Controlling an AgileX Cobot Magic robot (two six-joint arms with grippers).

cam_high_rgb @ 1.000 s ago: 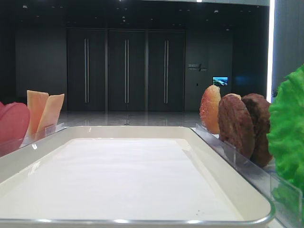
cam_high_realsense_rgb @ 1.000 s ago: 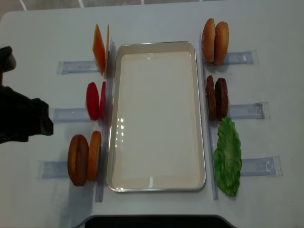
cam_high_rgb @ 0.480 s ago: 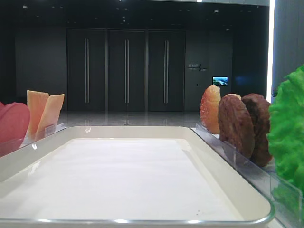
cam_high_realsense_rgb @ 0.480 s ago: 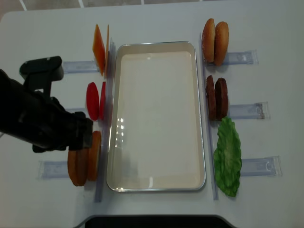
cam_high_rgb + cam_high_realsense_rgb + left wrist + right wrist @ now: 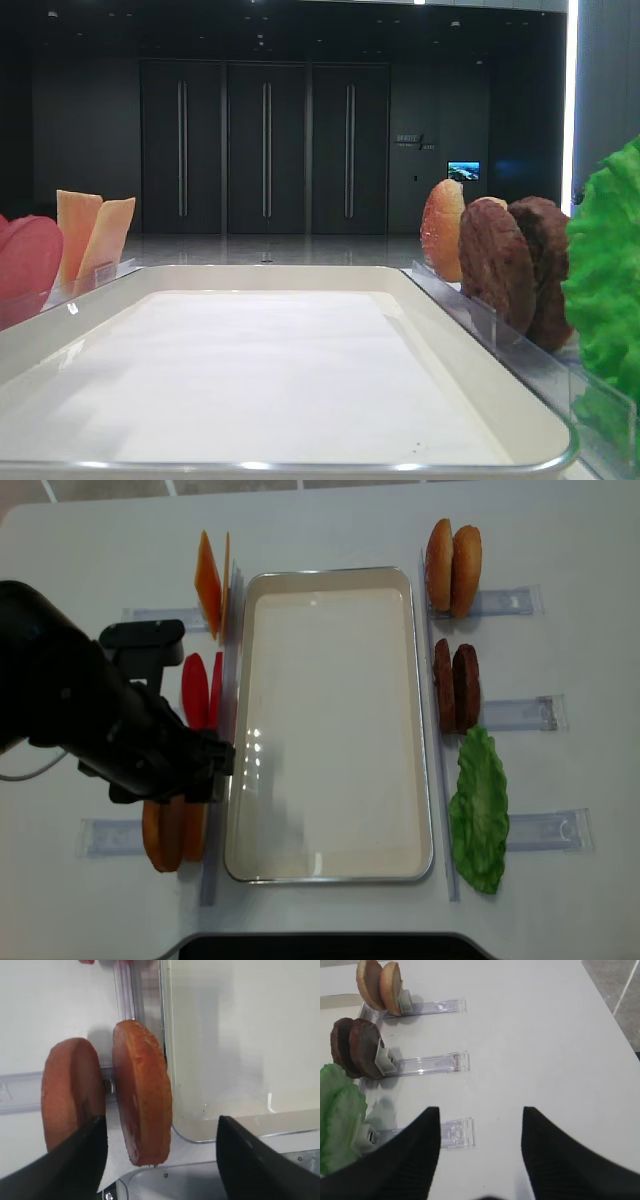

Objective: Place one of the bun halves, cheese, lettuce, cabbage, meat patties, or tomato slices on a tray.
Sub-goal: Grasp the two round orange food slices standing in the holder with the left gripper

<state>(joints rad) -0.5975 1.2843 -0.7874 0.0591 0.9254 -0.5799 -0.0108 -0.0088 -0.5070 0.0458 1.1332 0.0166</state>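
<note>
The cream tray (image 5: 330,720) lies mid-table with only its paper liner in it. Left of it stand cheese (image 5: 210,585), tomato slices (image 5: 198,688) and two bun halves (image 5: 165,835). On its right are two more bun halves (image 5: 452,555), the meat patties (image 5: 455,685) and lettuce (image 5: 480,810). The cabbage is out of view. My left gripper (image 5: 161,1120) is open, its fingers on either side of the bun half (image 5: 142,1095) nearest the tray (image 5: 215,1035), without touching it. My right gripper (image 5: 481,1110) is open over bare table, right of the lettuce (image 5: 337,1115).
Every food piece stands on edge in a clear plastic holder (image 5: 520,712) that juts out from the tray's side. From above, my left arm (image 5: 90,720) covers the table left of the tomato slices. The table's front edge (image 5: 320,942) is close in front of the tray.
My left arm has swung in from the table's left edge to the bun halves at the tray's front left. Its jaws stayed open. No food has moved.
</note>
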